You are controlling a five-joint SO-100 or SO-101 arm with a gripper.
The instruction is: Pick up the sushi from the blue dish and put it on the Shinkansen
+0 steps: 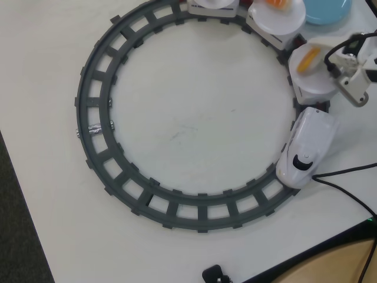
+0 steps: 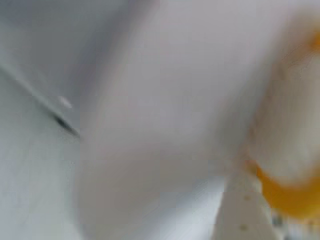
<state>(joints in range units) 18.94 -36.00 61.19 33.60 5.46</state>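
The Shinkansen (image 1: 303, 147) stands on the right side of the grey track, nose toward the bottom of the overhead view. Behind it, its first car carries a round white plate (image 1: 312, 79). The yellow-orange sushi (image 1: 308, 61) lies tilted on that plate. My gripper (image 1: 327, 61) is at the sushi's right end, low over the plate, and seems shut on it. The wrist view is very blurred: the sushi (image 2: 292, 192) fills the right side, against one white finger (image 2: 240, 210). The blue dish (image 1: 327, 10) is at the top right edge, nothing visible on it.
The grey circular track (image 1: 94, 127) fills the middle of the white table. A second plate car (image 1: 277, 22) with an orange piece and a third car sit on the track at the top. A black cable (image 1: 347, 191) runs at the right. The table's edge is at the lower right.
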